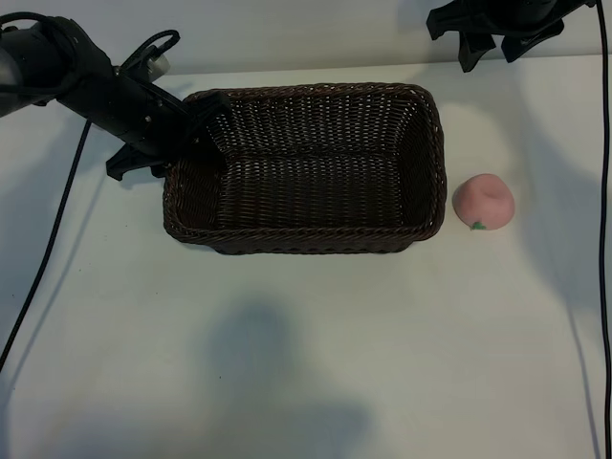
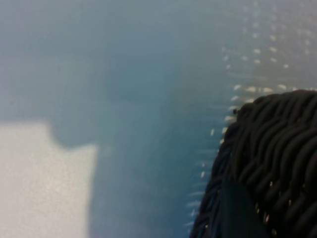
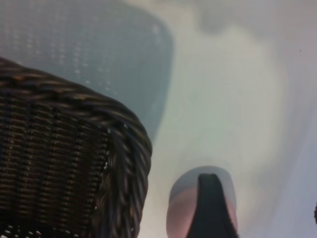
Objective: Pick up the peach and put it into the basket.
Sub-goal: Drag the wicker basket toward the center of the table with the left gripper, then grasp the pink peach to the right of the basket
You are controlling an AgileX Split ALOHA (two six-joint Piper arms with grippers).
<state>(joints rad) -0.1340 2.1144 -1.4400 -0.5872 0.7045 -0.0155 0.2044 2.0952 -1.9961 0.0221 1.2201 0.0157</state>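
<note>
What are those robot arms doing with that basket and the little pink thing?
They are meant to put the peach into the basket. Right now the peach sits on the table just outside the basket's right end, and the basket is empty. The left gripper is at the basket's left rim, with a finger reaching over the edge inside. The right gripper hangs open above the table, behind the peach, holding nothing.

The peach (image 1: 483,202) lies alone on bare table (image 1: 316,363) just beside the basket (image 1: 306,239), open from above; the near wicker wall crowds that one side. The left gripper (image 1: 196,129) straddles the opposite rim; the basket's interior is unobstructed.
</note>
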